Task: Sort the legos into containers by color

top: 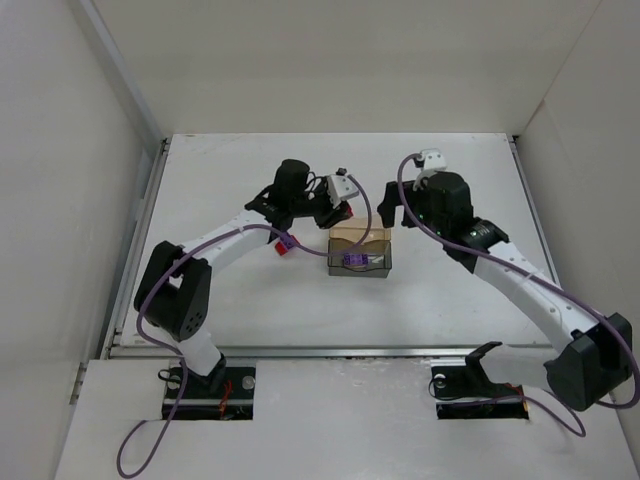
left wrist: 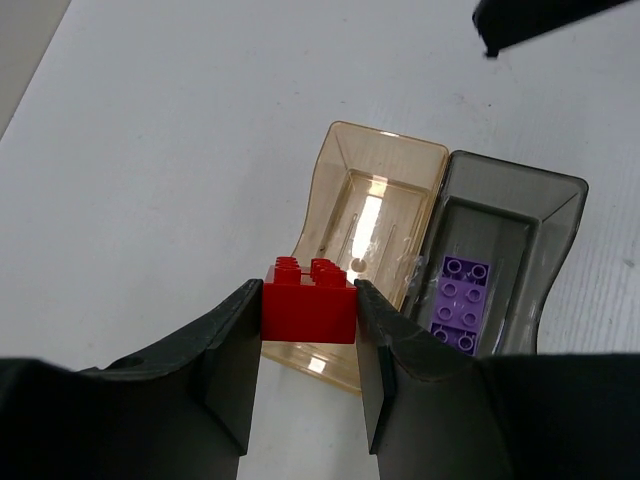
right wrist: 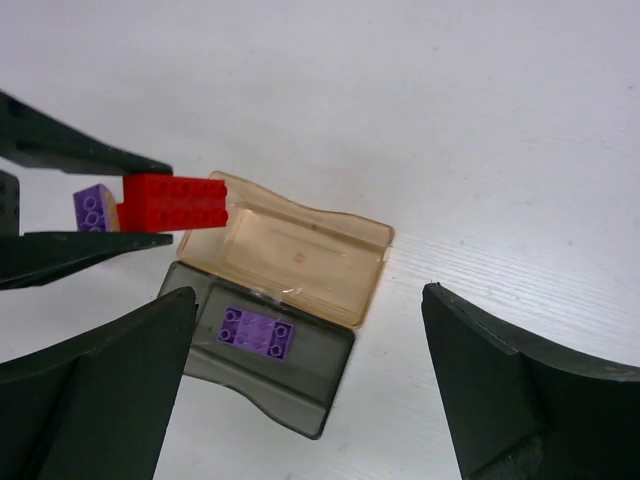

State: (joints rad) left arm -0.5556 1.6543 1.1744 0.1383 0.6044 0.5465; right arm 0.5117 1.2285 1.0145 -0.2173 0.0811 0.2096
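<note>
My left gripper point(left wrist: 308, 292) is shut on a red lego brick point(left wrist: 310, 305) and holds it above the end rim of the amber tray point(left wrist: 385, 200). The smoky grey tray point(left wrist: 520, 215) is joined to the amber one and holds one purple brick point(left wrist: 458, 303). The amber tray looks empty. From above, the left gripper point(top: 338, 212) with the red brick point(top: 346, 211) is at the trays' far left corner. My right gripper point(right wrist: 308, 292) is open and empty, above the trays' right side point(top: 395, 212). A red-purple pair point(top: 285, 242) lies on the table left of the trays.
White walls stand on three sides of the white table point(top: 450, 300). The left arm's link point(top: 225, 240) passes close by the red-purple pair. The right arm point(top: 520, 285) stretches along the right half.
</note>
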